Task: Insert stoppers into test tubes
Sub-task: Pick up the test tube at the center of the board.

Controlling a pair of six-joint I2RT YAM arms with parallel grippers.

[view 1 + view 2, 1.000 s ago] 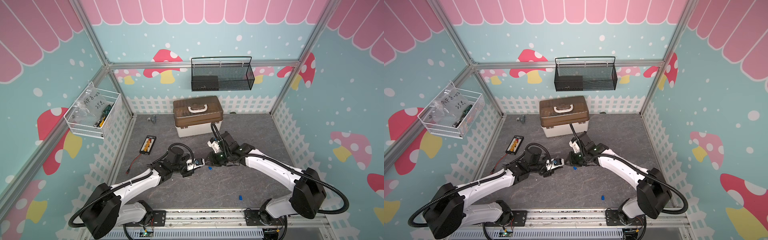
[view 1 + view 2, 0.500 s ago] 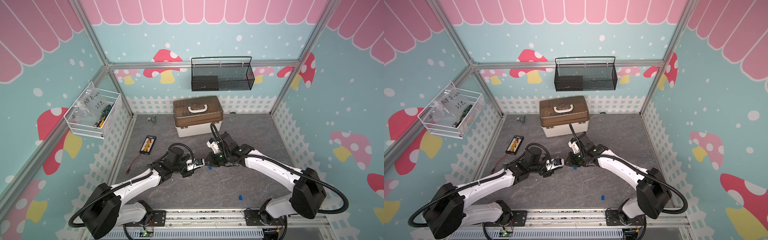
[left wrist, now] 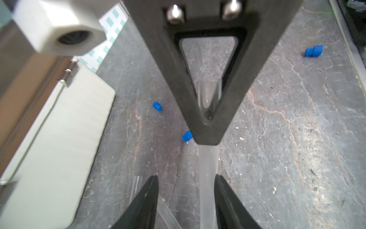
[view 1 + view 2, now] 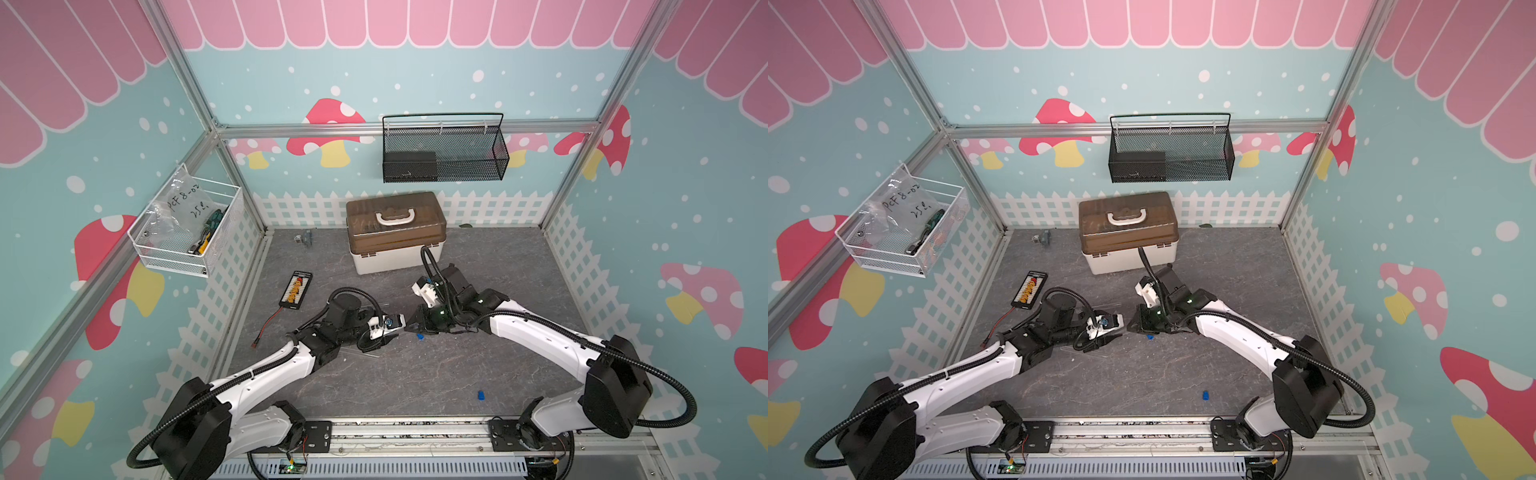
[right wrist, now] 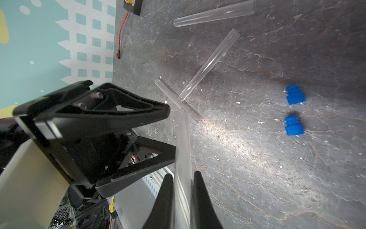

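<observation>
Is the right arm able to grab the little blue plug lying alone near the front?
Probably not yet. Its fingers are shut on a clear tube, so they are full. The plug lies in the open near that arm, nothing covering it, so after letting go it likely could.

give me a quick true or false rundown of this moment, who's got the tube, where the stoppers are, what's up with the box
1. The right gripper is shut on a clear test tube. True.
2. The left gripper clamps that tube too. False: its jaws stand apart around it.
3. Three other test tubes lie on the floor. True.
4. A blue stopper is plugged into the held tube. False: the stoppers in view lie loose on the floor.
5. The toolbox is open. False: its brown lid is shut.
</observation>
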